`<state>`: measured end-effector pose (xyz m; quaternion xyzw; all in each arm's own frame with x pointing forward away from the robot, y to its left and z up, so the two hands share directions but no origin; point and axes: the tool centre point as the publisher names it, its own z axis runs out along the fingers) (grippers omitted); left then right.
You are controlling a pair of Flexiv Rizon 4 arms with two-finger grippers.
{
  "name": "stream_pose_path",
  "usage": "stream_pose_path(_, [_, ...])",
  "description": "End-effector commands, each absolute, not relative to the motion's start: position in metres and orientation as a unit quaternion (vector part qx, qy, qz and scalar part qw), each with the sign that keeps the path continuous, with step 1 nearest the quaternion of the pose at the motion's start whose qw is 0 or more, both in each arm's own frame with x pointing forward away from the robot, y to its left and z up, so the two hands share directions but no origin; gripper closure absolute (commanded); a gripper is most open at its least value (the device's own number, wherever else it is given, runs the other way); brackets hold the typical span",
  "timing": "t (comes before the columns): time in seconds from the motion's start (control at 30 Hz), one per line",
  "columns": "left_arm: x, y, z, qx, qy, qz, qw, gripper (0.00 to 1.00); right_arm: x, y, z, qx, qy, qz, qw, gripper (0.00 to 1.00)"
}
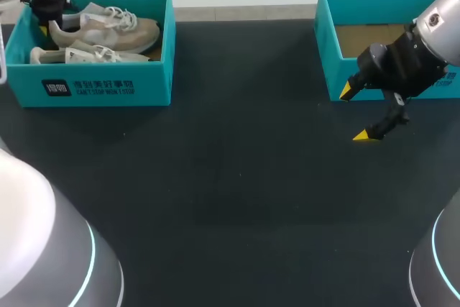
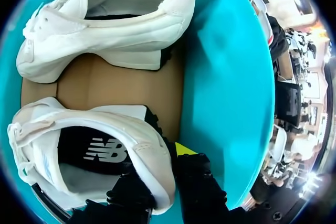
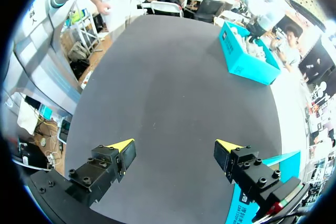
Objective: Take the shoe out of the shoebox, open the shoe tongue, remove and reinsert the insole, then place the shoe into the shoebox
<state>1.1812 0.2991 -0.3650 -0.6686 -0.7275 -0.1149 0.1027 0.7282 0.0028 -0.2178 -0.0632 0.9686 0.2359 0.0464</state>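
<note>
Two white sneakers lie in the teal shoebox (image 1: 108, 88) at the table's far left. My left gripper (image 1: 52, 26) reaches down into that box and is shut on the heel collar of the rear sneaker (image 1: 115, 28). From the wrist I see the held sneaker (image 2: 94, 129) with its dark insole (image 2: 100, 153). My left gripper (image 2: 157, 163) has one finger inside the heel and the yellow-tipped one outside. The second sneaker (image 2: 105, 24) stands upright ahead. My right gripper (image 1: 356, 113) hangs open and empty above the table; from its own wrist the right gripper (image 3: 175, 146) shows only bare tabletop between its fingers.
A second teal box (image 1: 329, 48) with a bare cardboard floor stands at the far right, just behind my right gripper. The black tabletop (image 1: 230, 177) stretches between the two boxes. The left shoebox (image 3: 247, 59) shows far ahead in the right wrist view.
</note>
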Motion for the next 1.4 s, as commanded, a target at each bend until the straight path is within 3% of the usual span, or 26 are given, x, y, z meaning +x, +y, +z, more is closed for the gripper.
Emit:
stream_pose_path(0.03, [1.187, 0.299, -0.369, -0.670, -0.727, -0.107, 0.107, 0.84, 0.729, 0.004, -0.219, -0.063, 0.969, 0.235, 0.047, 0.00])
stream_pose_path(0.07, [1.187, 0.299, -0.369, -0.670, -0.727, -0.104, 0.108, 0.77, 0.729, 0.004, -0.219, -0.063, 0.969, 0.235, 0.047, 0.00])
stream_pose_path(0.2, [1.186, 0.301, -0.368, -0.674, -0.724, -0.096, 0.110, 0.73, 0.729, 0.004, -0.219, -0.063, 0.969, 0.235, 0.047, 0.00])
stream_pose_path(0.27, [1.186, 0.301, -0.366, -0.675, -0.724, -0.094, 0.109, 0.58, 0.729, 0.004, -0.219, -0.063, 0.969, 0.235, 0.047, 0.00])
stream_pose_path(0.43, [1.185, 0.300, -0.354, -0.682, -0.720, -0.082, 0.098, 0.50, 0.729, 0.004, -0.219, -0.063, 0.969, 0.235, 0.047, 0.00])
stream_pose_path(0.53, [1.184, 0.298, -0.342, -0.689, -0.716, -0.072, 0.090, 0.35, 0.729, 0.004, -0.219, -0.063, 0.969, 0.235, 0.047, 0.00])
stream_pose_path(0.97, [1.159, 0.288, -0.285, -0.716, -0.697, -0.011, 0.046, 0.29, 0.729, 0.004, -0.219, -0.063, 0.969, 0.235, 0.047, 0.00])
stream_pose_path(1.07, [1.140, 0.285, -0.275, -0.711, -0.701, 0.012, 0.056, 0.11, 0.729, 0.004, -0.219, -0.063, 0.969, 0.235, 0.047, 0.00])
stream_pose_path(1.1, [1.132, 0.285, -0.271, -0.723, -0.686, 0.043, 0.075, 0.00, 0.729, 0.004, -0.219, -0.063, 0.969, 0.235, 0.047, 0.00])
stream_pose_path(1.4, [1.132, 0.285, -0.271, -0.723, -0.686, 0.043, 0.075, 0.00, 0.729, 0.004, -0.219, -0.063, 0.969, 0.235, 0.047, 0.00])
